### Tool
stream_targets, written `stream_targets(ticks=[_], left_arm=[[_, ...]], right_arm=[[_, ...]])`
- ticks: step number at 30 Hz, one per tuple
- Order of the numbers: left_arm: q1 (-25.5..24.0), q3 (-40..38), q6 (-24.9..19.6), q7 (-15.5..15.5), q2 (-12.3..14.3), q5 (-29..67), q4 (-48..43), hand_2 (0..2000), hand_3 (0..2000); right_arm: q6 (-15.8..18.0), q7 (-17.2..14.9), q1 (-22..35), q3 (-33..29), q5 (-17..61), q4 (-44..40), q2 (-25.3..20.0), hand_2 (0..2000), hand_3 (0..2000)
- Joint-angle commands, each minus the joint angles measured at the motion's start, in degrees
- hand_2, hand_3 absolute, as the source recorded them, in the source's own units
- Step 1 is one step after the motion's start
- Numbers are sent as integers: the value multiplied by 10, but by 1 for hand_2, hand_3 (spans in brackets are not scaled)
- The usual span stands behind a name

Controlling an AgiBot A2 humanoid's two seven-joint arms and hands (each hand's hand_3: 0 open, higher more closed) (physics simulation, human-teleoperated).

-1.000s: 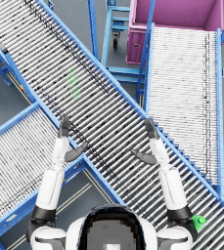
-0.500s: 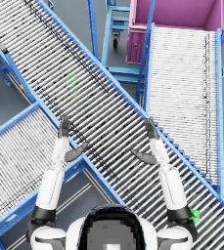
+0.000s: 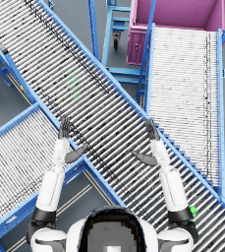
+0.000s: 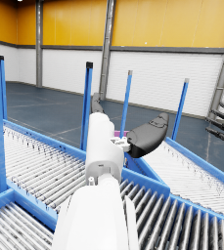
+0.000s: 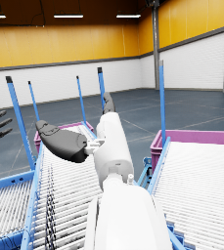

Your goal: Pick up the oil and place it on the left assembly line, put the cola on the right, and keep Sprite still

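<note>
Hands hovered over the conveyor [image 3: 109,113], left hand [image 3: 65,145] and right hand [image 3: 153,146] spread empty, likely poised since no oil or cola showed nearby, just a green speck [image 3: 193,211] behind the right.

Level: bright and even in all three views.
Source: ceiling strip lamps [image 5: 68,16], high above and beyond the right hand [image 5: 67,141].
Glare: soft sheen on the white forearm [image 5: 116,161] behind that hand.
Artefacts: moiré speckle on the rollers [image 3: 109,142] between both hands; pale green smear [image 3: 74,83] beyond the left hand [image 3: 66,142].
Focus: sharp near and far.
</note>
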Motion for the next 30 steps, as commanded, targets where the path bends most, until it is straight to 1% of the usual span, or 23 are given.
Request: stream_targets(ticks=[1, 30], left_arm=[[0, 0, 0, 0, 0, 0, 0, 0, 0], [0, 0, 0, 0, 0, 0, 0, 0, 0]], right_arm=[[0, 0, 0, 0, 0, 0, 0, 0, 0], [0, 0, 0, 0, 0, 0, 0, 0, 0]])
